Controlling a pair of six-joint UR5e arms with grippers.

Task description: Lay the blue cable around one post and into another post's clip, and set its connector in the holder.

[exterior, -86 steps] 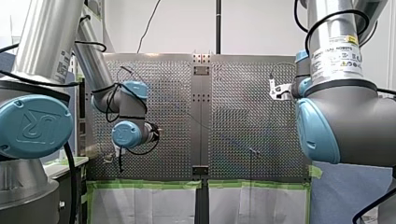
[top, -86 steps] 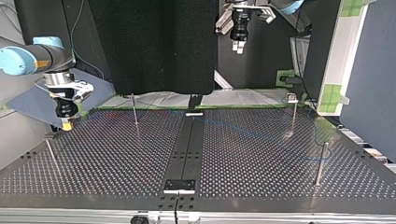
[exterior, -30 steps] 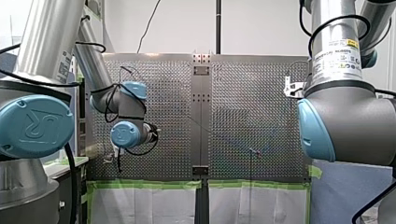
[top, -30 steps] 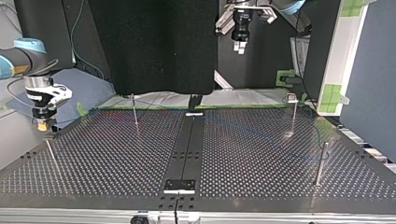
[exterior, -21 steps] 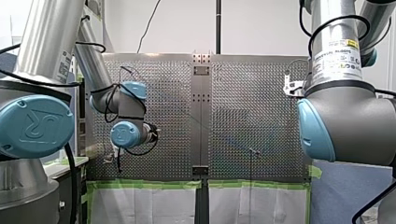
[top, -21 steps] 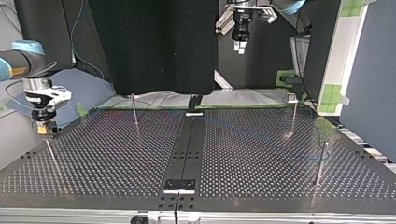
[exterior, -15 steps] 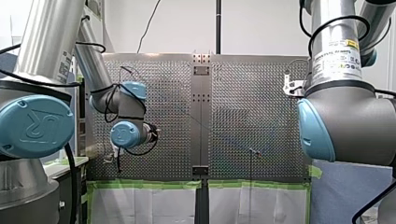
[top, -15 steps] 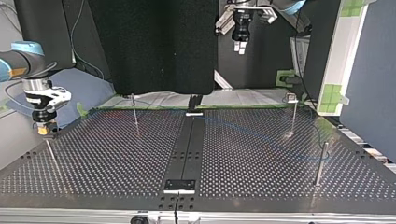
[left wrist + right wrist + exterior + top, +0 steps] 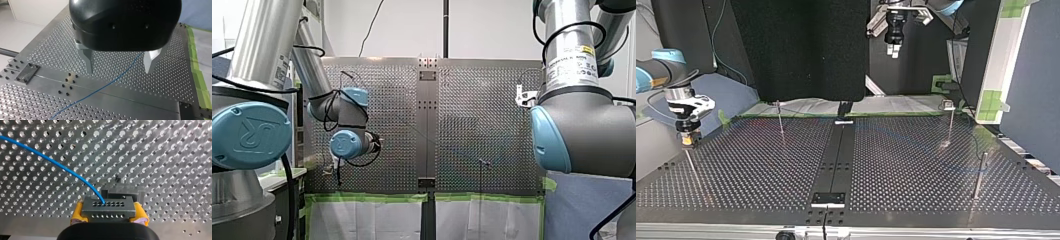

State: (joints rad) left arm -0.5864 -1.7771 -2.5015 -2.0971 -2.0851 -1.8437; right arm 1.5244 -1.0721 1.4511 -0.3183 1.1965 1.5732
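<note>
In the right wrist view my right gripper point(image 9: 108, 216) is shut with its yellow pads point(image 9: 78, 213) on the grey connector block point(image 9: 107, 208). The blue cable point(image 9: 50, 161) curves away from the block's top over the perforated plate. A dark holder point(image 9: 122, 189) sits just ahead of and under the connector. In the top view this gripper point(image 9: 687, 141) hangs at the left, right above a slanted post point(image 9: 692, 167). My left gripper point(image 9: 118, 67) is open high above the table, nothing between its fingers, with the cable point(image 9: 100, 87) lying on the plate below. It also shows in the top view point(image 9: 893, 49).
Thin posts stand on the perforated table at the back left point(image 9: 780, 119), back right point(image 9: 950, 122) and right point(image 9: 979, 175) of the top view. A dark centre strip point(image 9: 836, 155) ends in a black plate point(image 9: 828, 198). Green tape point(image 9: 367, 198) lines the table's edge.
My right gripper has shifted slightly toward the top view's right and lower with the connector, closer to the slanted post. My left arm has stayed still.
</note>
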